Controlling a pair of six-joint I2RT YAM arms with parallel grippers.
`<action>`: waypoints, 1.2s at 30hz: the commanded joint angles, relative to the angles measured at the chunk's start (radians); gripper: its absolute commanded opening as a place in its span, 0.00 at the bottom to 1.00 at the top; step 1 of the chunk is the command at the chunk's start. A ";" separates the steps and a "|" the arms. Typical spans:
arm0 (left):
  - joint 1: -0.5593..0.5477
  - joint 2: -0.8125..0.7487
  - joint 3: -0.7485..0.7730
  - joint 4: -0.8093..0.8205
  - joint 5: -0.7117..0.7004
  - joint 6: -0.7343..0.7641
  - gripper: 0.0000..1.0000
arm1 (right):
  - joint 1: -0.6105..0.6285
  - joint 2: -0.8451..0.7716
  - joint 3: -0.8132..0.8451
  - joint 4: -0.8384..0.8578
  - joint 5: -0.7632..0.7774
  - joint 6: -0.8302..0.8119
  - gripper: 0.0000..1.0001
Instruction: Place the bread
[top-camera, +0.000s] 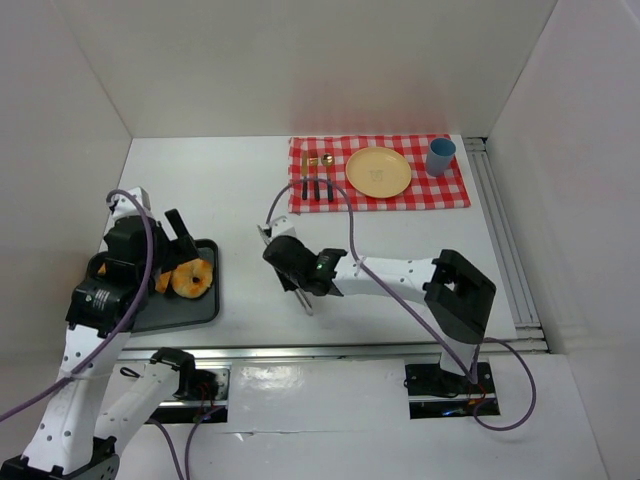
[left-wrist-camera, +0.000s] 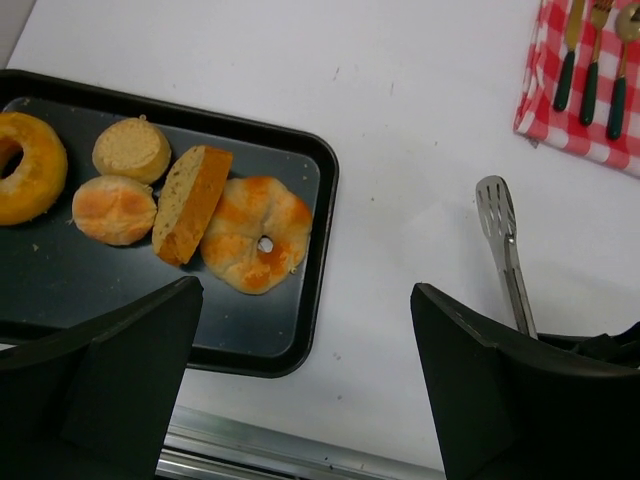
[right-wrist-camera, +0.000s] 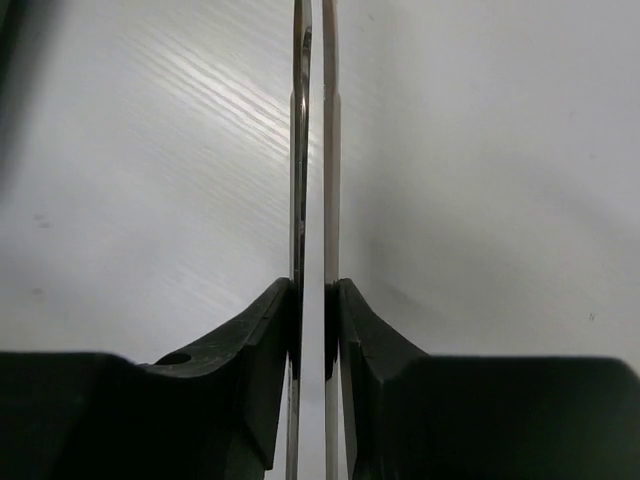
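A: Nearest the arm bases?
B: Left claw (left-wrist-camera: 304, 290), released, jaws spread wide, poised over the right edge of a black tray (left-wrist-camera: 60, 290) at the left side of the bench (left-wrist-camera: 420, 120).

A: In the tray?
B: All the bread (top-camera: 190, 280), five golden-brown pieces bunched together. In the left wrist view, from left to right: a ring (left-wrist-camera: 40, 170), cut off by the frame edge; two small buns (left-wrist-camera: 130, 150), one beyond the other; an oblong slice (left-wrist-camera: 190, 203), tipped on edge, long axis from lower left to upper right; a flat round (left-wrist-camera: 240, 225) with a small hole, face up, touching the slice.

A: Beside the tray?
B: Metal tongs (left-wrist-camera: 497, 210), well apart from the tray, long axis roughly near to far, flat head toward the cloth. Resting or lifted: impossible to tell. Right claw (right-wrist-camera: 312, 290) clenched on both tong arms, squeezed nearly together.

A: Farthest?
B: Red-checked cloth (top-camera: 440, 190), carrying three pieces of cutlery (top-camera: 316, 185) at its left, a round yellow plate (top-camera: 378, 171) at centre and a blue cup (top-camera: 440, 156) at its right. Cup contents: impossible to tell.
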 joint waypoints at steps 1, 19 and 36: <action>-0.002 -0.008 0.085 0.006 -0.028 -0.014 0.99 | 0.003 -0.090 0.124 -0.070 -0.084 -0.059 0.33; -0.002 -0.008 0.147 -0.055 -0.088 -0.045 0.99 | 0.003 0.143 0.475 -0.164 -0.492 -0.138 0.53; -0.002 -0.017 0.110 -0.055 -0.107 -0.045 0.99 | 0.003 0.370 0.702 -0.254 -0.434 -0.209 0.56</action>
